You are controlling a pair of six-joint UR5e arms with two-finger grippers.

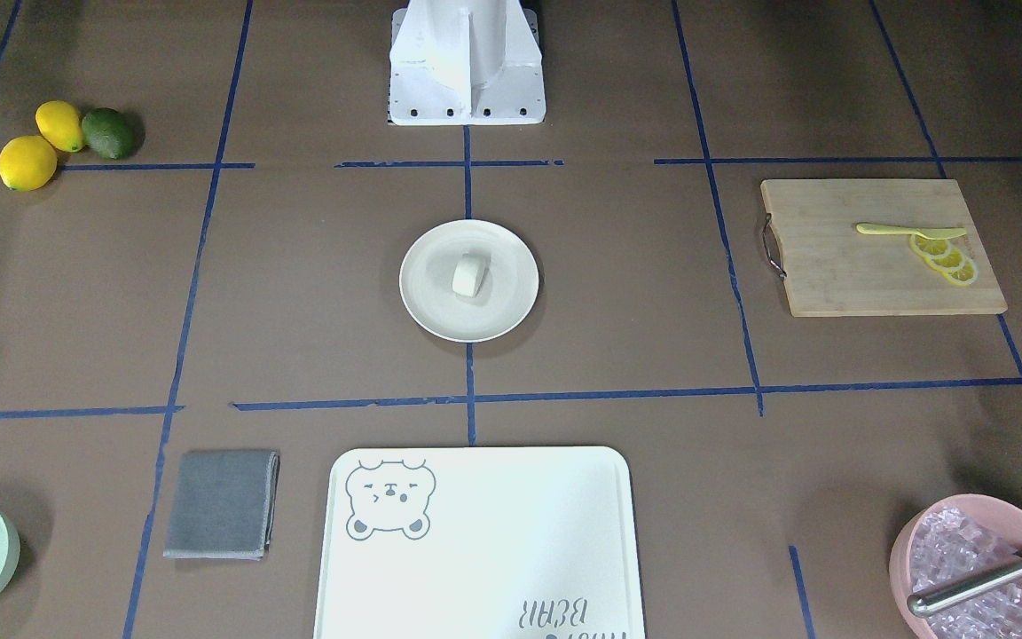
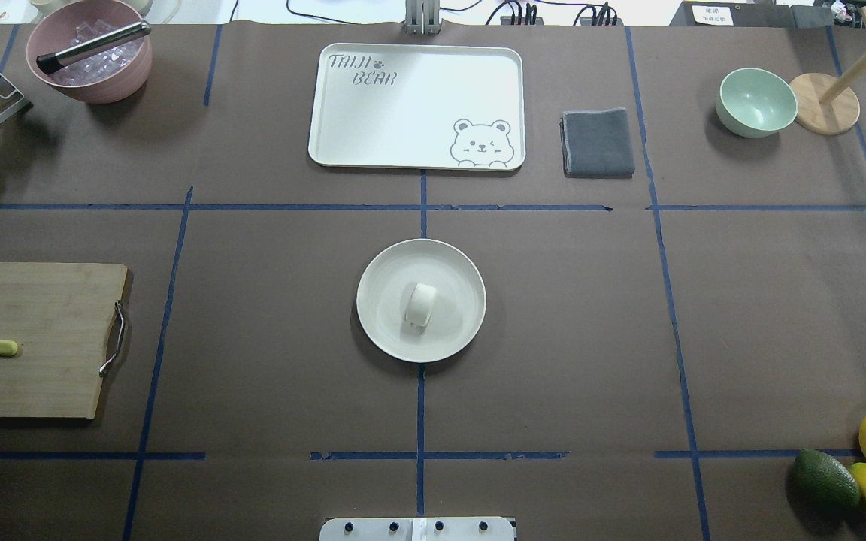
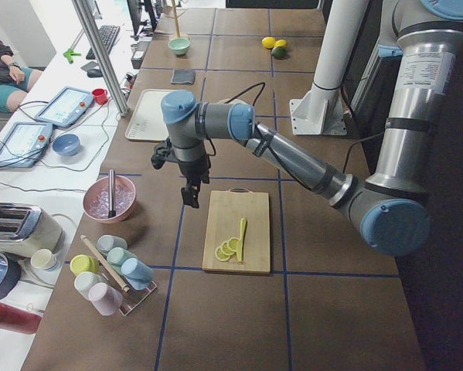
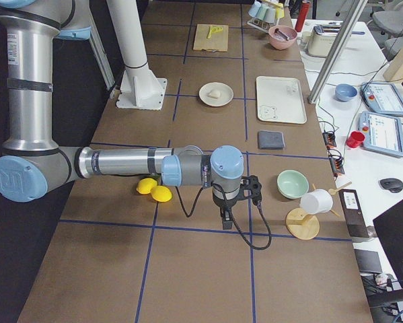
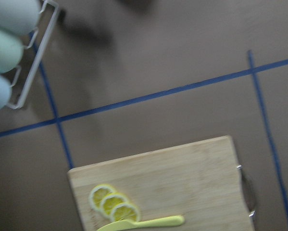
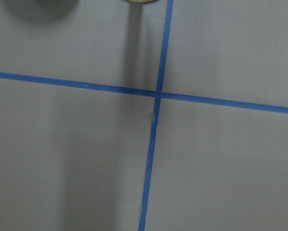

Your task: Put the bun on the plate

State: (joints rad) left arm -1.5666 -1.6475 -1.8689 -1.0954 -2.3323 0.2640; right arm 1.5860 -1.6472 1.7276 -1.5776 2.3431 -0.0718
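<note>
The small white bun (image 1: 468, 274) (image 2: 419, 303) lies on its side in the middle of the round cream plate (image 1: 427, 306) (image 2: 380, 330), at the table's centre. From the right side the bun (image 4: 214, 93) shows far off on the plate (image 4: 204, 99). No gripper is in the two overhead views. My left gripper (image 3: 191, 198) hangs above the table beside the wooden cutting board (image 3: 236, 232), far from the plate. My right gripper (image 4: 227, 223) hangs over bare table near the lemons (image 4: 154, 190). I cannot tell whether either is open or shut.
A white bear-print board (image 2: 416, 105), grey cloth (image 2: 598, 142) and mint bowl (image 2: 756, 101) line the far edge. A pink bowl of ice with a metal muddler sits far left. Lemon slices and a yellow knife (image 1: 910, 232) lie on the cutting board. Avocado (image 2: 825, 479) near right.
</note>
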